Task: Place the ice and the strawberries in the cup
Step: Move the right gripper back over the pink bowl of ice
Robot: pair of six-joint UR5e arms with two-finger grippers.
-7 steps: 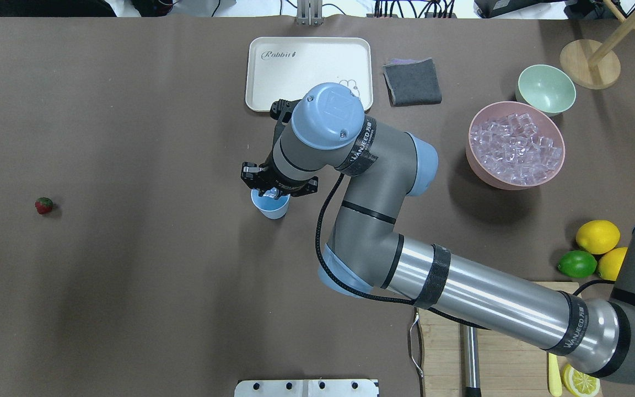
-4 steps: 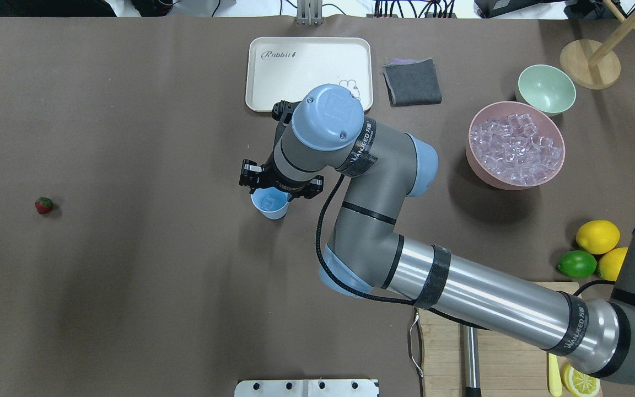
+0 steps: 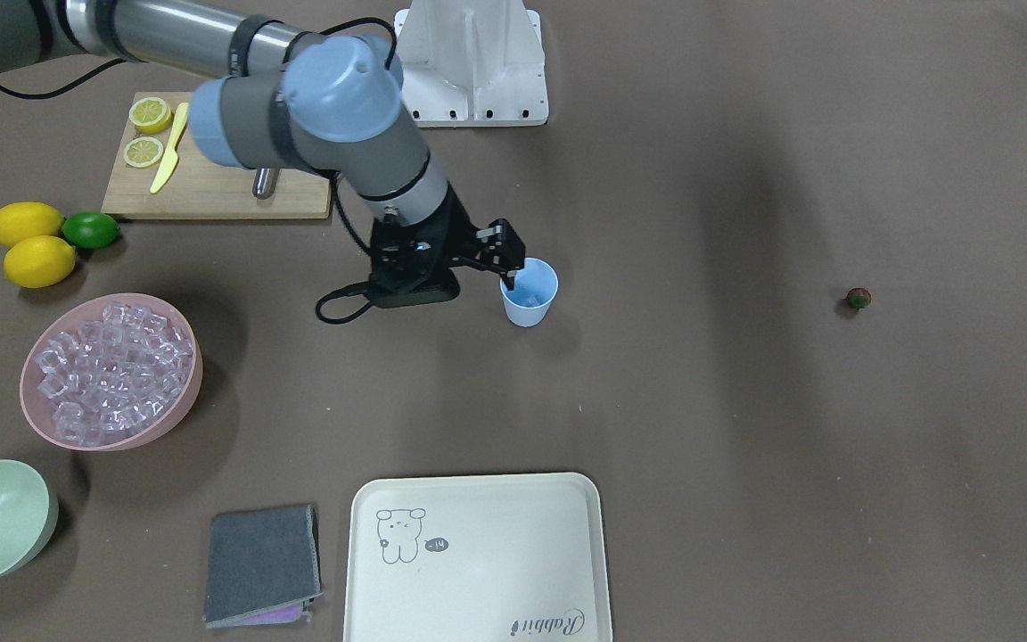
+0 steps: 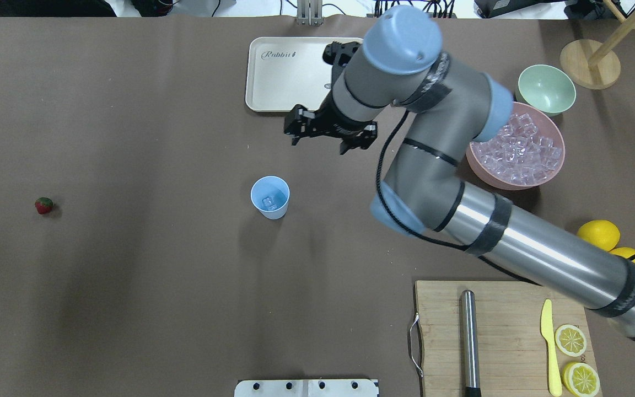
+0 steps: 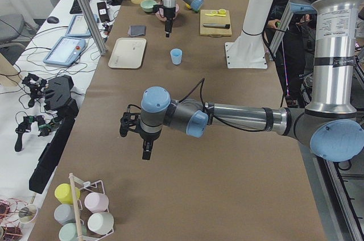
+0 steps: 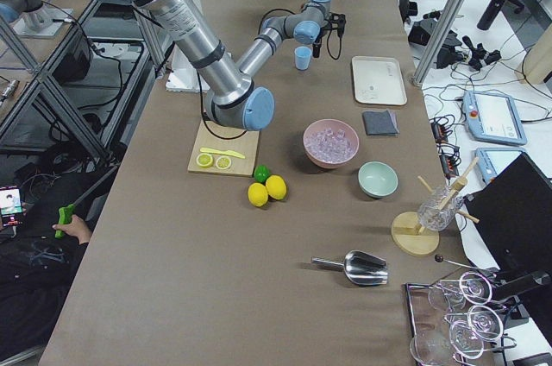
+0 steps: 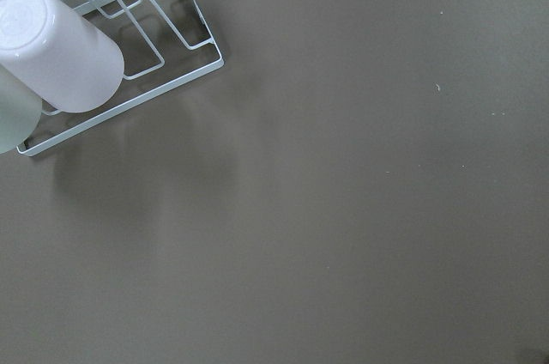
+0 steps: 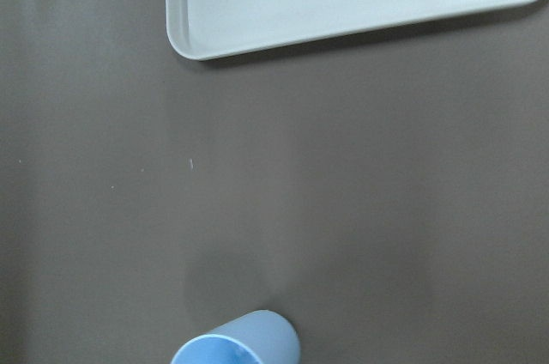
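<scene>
Currently: one ice cube in cup, strawberry on bare tabletop

Containers, largest first:
- Tray point(image 4: 273, 77): at the middle of the tabletop's far edge.
- Pink bowl point(image 4: 474, 165): toward the right end, heaped with ice point(image 4: 521, 154).
- Green bowl point(image 4: 546, 88): just beyond the pink bowl, toward the far right corner.
- Cup point(image 4: 276, 214): upright near the tabletop's centre, with one ice cube point(image 4: 268, 203) at its bottom.
- Strawberry point(image 4: 44, 205): lies near the left end, well apart from the cup.

View differences:
- Right gripper point(image 4: 320, 142): fingers spread apart and gripping nothing. The overhead view places it between cup and tray, apart from the cup. The front-facing view places one finger at the cup's rim.
- Right wrist view: shows only the cup's rim at its lower edge and one tray corner.
- Left gripper point(image 5: 146, 151): shows in the exterior left view only, pointing down over the left end. Whether its fingers are apart or together cannot be told.
- Left wrist view: alone shows a wire rack point(image 7: 120, 107) up close.
</scene>
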